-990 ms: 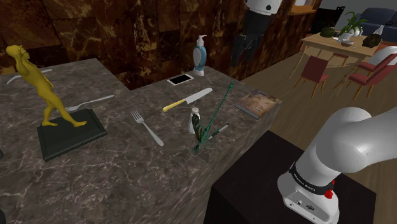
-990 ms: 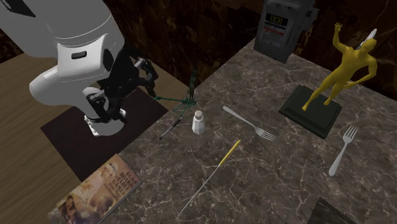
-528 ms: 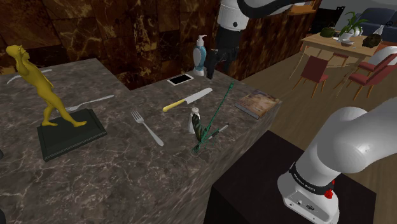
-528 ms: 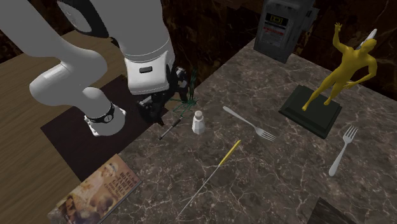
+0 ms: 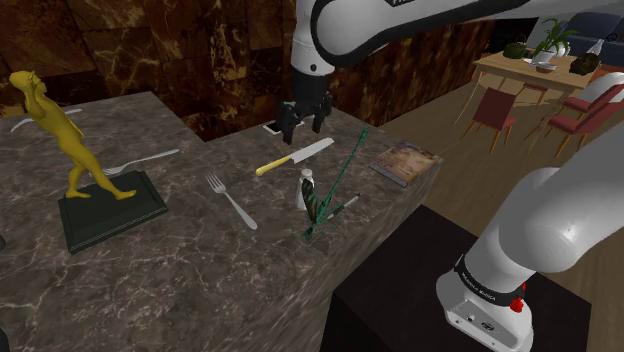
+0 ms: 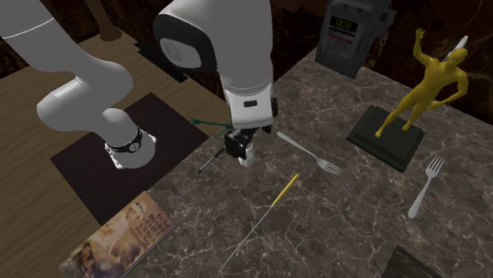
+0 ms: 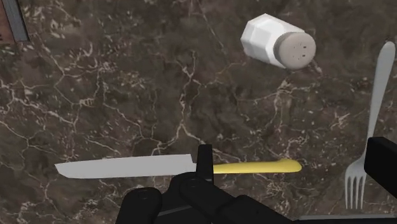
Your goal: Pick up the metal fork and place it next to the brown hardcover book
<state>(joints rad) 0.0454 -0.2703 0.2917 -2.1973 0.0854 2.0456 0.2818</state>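
open end effector above the knife, fork close by

the fork (image 5: 231, 200) lies flat on the worktop (image 5: 200, 270), near the salt shaker (image 5: 304, 188) on the shoulder view's left and well apart from the book (image 5: 406, 162) at the right edge. thin, stiff, light and likely slick, it should be pinched across the handle's middle. the arm arches over with the wrist pointing down, and the end effector (image 5: 303, 122) is spread open and empty above the knife (image 5: 295, 156).

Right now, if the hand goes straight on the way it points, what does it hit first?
Likely the yellow handle end of the steel-bladed knife, lying on the dark marble counter between the fingers of the open black hand. The silver metal fork sits by one finger, possibly grazed; depth is unclear.
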